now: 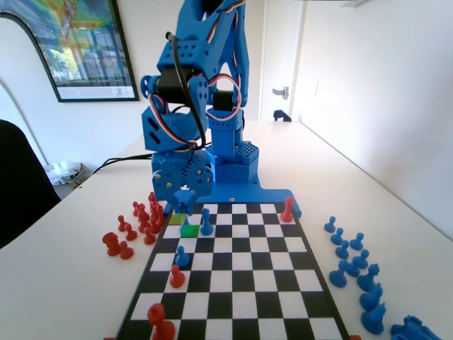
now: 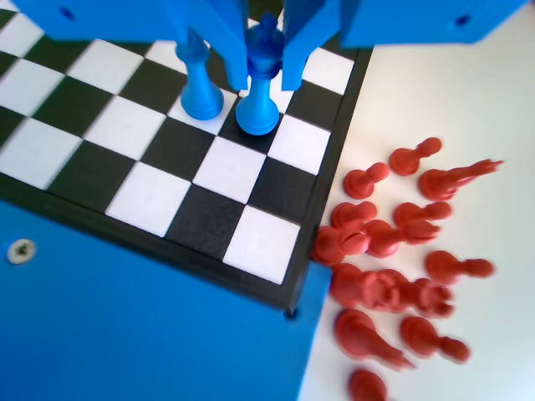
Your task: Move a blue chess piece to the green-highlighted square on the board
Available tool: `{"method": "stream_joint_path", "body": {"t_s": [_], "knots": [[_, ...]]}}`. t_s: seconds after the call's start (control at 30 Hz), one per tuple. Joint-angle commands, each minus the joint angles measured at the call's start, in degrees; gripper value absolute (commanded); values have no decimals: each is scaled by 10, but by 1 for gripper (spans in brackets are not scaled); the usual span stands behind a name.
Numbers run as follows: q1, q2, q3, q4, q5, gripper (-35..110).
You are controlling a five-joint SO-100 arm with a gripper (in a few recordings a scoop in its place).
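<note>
Gripper (image 2: 266, 82) with 2 jaws beside the blue chess piece (image 2: 257, 109) near the board (image 2: 329, 180) corner, grip unclear; next, I think, open, leave it on the green square (image 1: 190, 230).

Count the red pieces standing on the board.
3 red pieces on the board, fixed view: one far right, one mid-left, one near left. The claw may hide more.

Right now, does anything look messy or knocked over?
Yes. The red pieces beside the board stand upright but in a jumbled cluster in the wrist view. On the board, the blue pieces stand upright, one between the gripper jaws.
</note>
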Motion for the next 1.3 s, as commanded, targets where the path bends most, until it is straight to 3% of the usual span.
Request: {"method": "stream_joint_path", "body": {"t_s": [0.0,0.63,1.27], "knots": [[7,14,-2,-3,-11,1],[8,14,-15,-10,12,12],[1,45,-148,187,26,10]]}}
